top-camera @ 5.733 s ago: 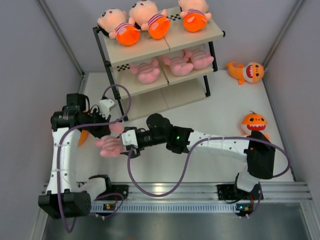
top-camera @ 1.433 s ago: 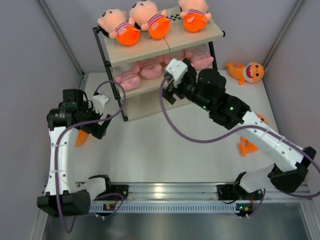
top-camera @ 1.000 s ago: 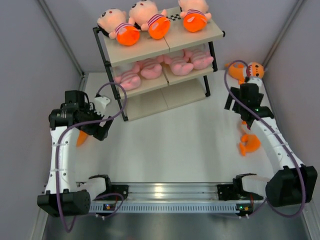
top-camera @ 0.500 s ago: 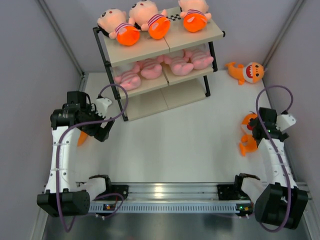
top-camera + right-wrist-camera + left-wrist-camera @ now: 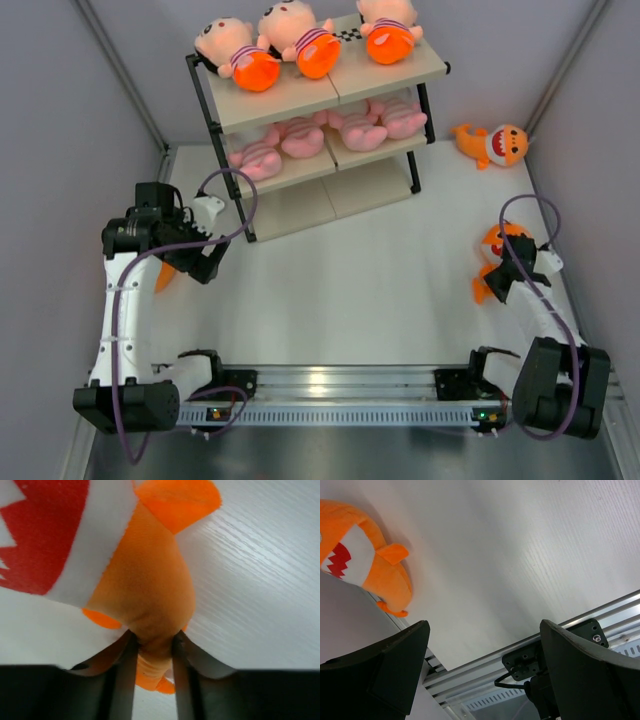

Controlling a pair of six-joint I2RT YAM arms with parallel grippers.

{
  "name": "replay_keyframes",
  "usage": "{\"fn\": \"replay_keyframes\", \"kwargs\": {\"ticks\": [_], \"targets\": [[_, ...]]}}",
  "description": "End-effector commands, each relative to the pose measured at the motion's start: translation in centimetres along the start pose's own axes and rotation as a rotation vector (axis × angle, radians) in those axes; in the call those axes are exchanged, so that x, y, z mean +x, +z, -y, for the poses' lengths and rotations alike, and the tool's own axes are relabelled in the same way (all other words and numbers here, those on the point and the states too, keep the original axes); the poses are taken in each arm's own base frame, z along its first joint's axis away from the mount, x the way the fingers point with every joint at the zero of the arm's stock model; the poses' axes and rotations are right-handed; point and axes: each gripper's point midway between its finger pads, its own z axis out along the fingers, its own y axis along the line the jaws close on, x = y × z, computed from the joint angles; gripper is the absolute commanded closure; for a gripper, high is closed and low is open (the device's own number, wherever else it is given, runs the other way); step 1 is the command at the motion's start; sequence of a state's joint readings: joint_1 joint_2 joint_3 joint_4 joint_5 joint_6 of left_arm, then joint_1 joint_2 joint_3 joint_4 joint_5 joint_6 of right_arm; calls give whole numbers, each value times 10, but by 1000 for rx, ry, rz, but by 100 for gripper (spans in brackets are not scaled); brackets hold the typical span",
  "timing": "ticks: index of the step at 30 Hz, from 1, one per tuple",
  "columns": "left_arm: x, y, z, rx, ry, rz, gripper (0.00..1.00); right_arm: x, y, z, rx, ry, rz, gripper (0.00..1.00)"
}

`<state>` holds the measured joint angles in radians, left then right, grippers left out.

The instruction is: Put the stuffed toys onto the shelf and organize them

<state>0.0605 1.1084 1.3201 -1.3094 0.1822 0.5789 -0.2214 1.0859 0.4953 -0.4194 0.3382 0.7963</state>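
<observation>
Two fingers of the right gripper (image 5: 152, 647) are closed on the narrow tail end of an orange shark (image 5: 150, 580), and the plush is squeezed thin between them. The shark's red mouth with white teeth points away from the gripper. In the overhead view this pair sits low over the tabletop (image 5: 350, 270), close to its right edge and about midway between the near and far edges.

The left gripper (image 5: 485, 640) stands wide apart with nothing between its fingers, hanging above the tabletop near the left edge. A second shark (image 5: 365, 575) lies just beside it against the left edge, mouth showing; from above it is mostly hidden behind the arm.

A third shark (image 5: 495, 145) lies near the far right corner, well apart from both grippers.

The shelf (image 5: 300, 100) stands at the far edge. Three dolls (image 5: 300, 40) in striped shirts lie in a row on its top board. Four pink animals (image 5: 355, 130) lie side by side on the middle board.
</observation>
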Motion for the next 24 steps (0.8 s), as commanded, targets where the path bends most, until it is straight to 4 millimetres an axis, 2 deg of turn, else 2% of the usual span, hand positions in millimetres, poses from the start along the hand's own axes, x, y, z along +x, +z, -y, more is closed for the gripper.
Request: {"fn": "replay_keyframes", "kwargs": {"ticks": [1, 2, 4, 8, 9, 11, 12, 15, 16, 19, 20, 23, 24], "targets": [[-1, -2, 0, -6, 22, 6, 2, -20, -2, -34, -163, -20, 65, 75], [-1, -2, -1, -9, 23, 6, 2, -25, -3, -38, -185, -26, 86, 88], [-2, -2, 1, -3, 21, 11, 2, -32, -9, -41, -211, -52, 116, 100], [-3, -3, 1, 1, 17, 16, 2, -42, -23, -58, -308, -111, 141, 100], [-3, -3, 1, 1, 17, 16, 2, -48, -31, -70, -362, -126, 151, 100], [-3, -3, 2, 2, 17, 15, 2, -40, -45, -96, -496, -202, 113, 100], [-3, -2, 2, 2, 17, 15, 2, -46, -56, -110, -538, -227, 126, 100], [-4, -3, 2, 1, 13, 19, 2, -29, -92, -155, -680, -368, 128, 100], [-4, -3, 2, 3, 11, 20, 2, -8, -116, -179, -785, -410, 118, 100], [-4, -4, 2, -1, 9, 24, 2, 16, -149, -214, -933, -366, 86, 100], [-4, -4, 2, 0, 10, 21, 2, 23, -152, -219, -944, -372, 70, 100], [-3, -4, 1, -8, 15, 20, 2, 41, -168, -254, -1016, -416, 72, 100], [-3, -5, 0, -14, 15, 22, 2, 49, -167, -267, -1024, -436, 57, 100]]}}
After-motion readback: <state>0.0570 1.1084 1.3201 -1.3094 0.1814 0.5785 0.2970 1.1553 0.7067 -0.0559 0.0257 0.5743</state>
